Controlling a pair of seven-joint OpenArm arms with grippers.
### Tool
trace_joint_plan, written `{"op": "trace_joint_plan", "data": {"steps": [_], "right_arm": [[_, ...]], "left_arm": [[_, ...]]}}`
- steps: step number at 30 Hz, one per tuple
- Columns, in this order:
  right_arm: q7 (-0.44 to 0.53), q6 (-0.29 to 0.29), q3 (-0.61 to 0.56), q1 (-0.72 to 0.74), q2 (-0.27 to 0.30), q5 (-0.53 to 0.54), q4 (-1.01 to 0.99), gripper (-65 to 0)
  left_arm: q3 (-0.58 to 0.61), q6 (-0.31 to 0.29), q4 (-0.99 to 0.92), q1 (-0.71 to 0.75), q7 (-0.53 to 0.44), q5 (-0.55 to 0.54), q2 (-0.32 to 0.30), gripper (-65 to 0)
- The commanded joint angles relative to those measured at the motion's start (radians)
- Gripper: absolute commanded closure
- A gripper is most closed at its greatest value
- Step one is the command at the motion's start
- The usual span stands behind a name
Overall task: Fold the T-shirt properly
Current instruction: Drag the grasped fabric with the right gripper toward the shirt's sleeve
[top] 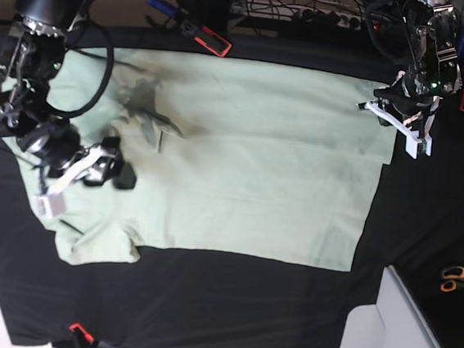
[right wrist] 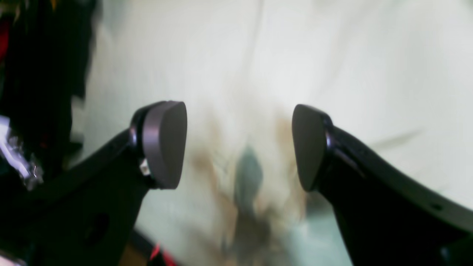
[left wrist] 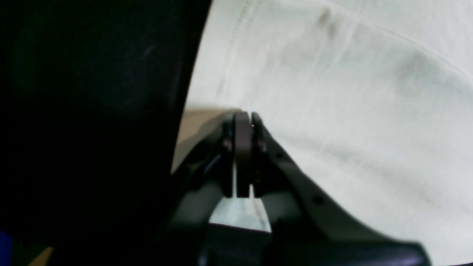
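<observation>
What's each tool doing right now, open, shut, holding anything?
Left tool: shut at the shirt edge; a grip on the cloth cannot be told.
Right tool: open, holding nothing, shirt below it.

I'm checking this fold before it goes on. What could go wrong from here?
The left gripper is shut at the T-shirt's corner while the right gripper is open and holds nothing, so a pull may drag the shirt askew. Creases by the right arm may get folded in.
</observation>
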Motion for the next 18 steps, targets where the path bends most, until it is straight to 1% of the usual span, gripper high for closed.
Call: {"op": "trace_joint_plan", "data": {"steps": [1,2,3,5,7,9,10,11,14,16,18], "right_arm": [[0.041,0.007,0.000,-0.011,0.040,0.009,0.041,-42.7],[0.070,0.000,-0.003,-0.022,0.066,0.007,0.047,-42.7],[0.078,-0.016,0.002,-0.022,0.098,0.007,0.046,-42.7],[0.081,-0.065,0.003,-0.020,0.160,0.007,0.012,-42.7],[0.084,-0.091,0.002,0.000,0.213,0.007,-0.040,-42.7],[0.084,-0.094,0.002,0.038,0.267,0.007,-0.138,-42.7],[0.086,-0.092,-0.001,0.061,0.290,0.007,-0.183,-42.7],[0.086,-0.092,-0.003,0.093,0.319,0.007,-0.233,-42.7],[0.115,-0.091,-0.006,0.162,0.365,0.007,-0.348,-42.7],[0.170,-0.091,-0.008,0.202,0.390,0.007,-0.414,-42.7],[0.218,-0.091,-0.015,0.247,0.405,0.003,-0.485,-43.1]], "left_arm": [[-0.007,0.014,0.015,-0.001,0.007,0.008,-0.015,0.0],[-0.008,0.014,0.025,-0.001,0.009,0.008,-0.015,0.0],[-0.008,0.014,0.044,0.004,0.012,0.007,-0.015,0.0],[-0.008,0.014,0.091,0.010,0.013,0.007,-0.015,0.0],[-0.008,0.014,0.142,0.012,0.015,0.007,-0.016,0.0],[-0.008,0.014,0.182,0.006,0.027,0.007,-0.015,0.0],[-0.008,0.014,0.196,-0.002,0.051,0.007,-0.015,0.0],[-0.010,0.014,0.206,-0.024,0.096,0.007,-0.015,0.0],[-0.008,0.014,0.200,-0.120,0.194,0.011,-0.018,0.0],[-0.004,0.014,0.160,-0.191,0.210,0.017,-0.031,0.0],[0.018,0.014,0.096,-0.261,0.211,0.017,-0.073,0.0]]}}
